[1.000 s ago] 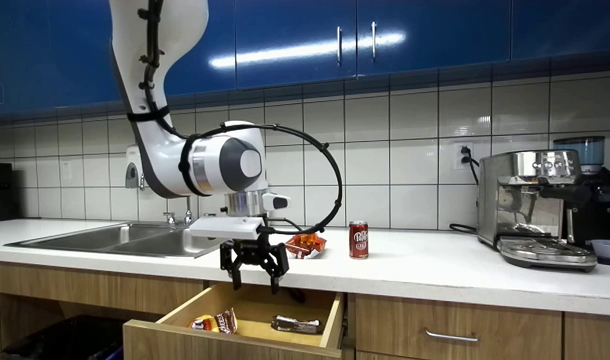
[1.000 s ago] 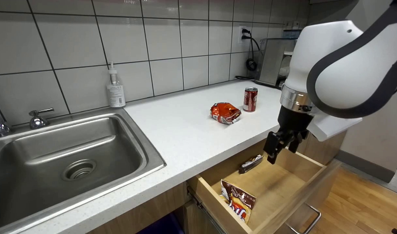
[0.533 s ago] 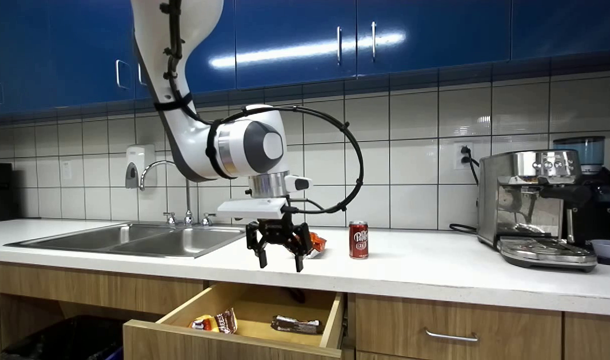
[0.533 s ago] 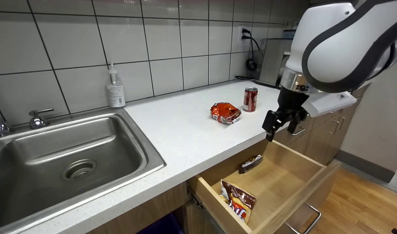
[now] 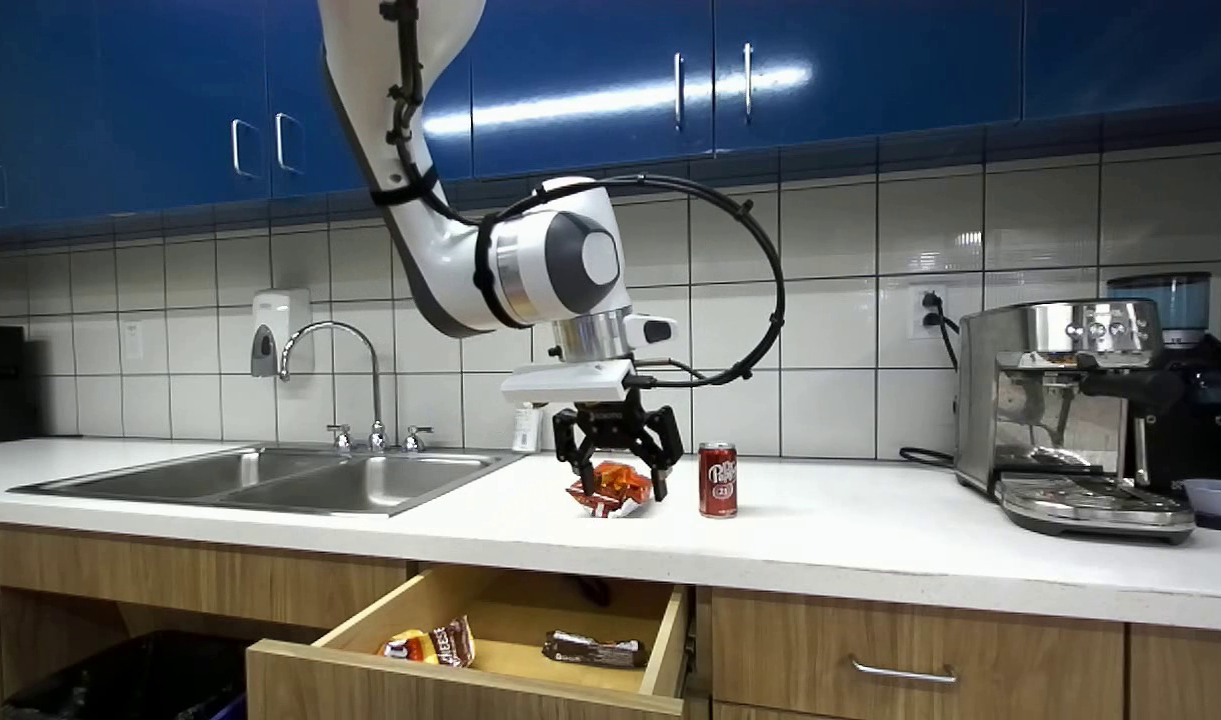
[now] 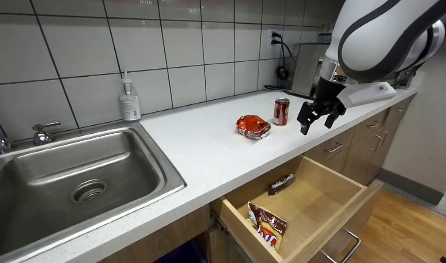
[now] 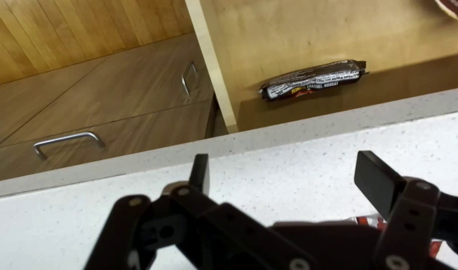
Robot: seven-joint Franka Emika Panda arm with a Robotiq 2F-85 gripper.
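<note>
My black gripper hangs over the white counter with its jaws wide apart. Nothing is between its fingers in the wrist view. Behind it in an exterior view lies a crumpled red-orange snack bag; the other angle shows this bag well apart from the gripper. A sliver of the bag peeks out under the gripper in the wrist view. Beside the bag stands a dark red soda can. Below, a pulled-out drawer holds a brown-wrapped bar and a brown-yellow snack bag.
A steel sink is set into the counter, with a pump bottle behind it. An espresso machine stands on the counter's far end. Blue cabinets hang above. The counter's front edge overhangs the drawer.
The gripper has risen from above the drawer and moved rightward in an exterior view, from in front of the counter edge to over the countertop. Its jaws stayed open; the objects did not move.
</note>
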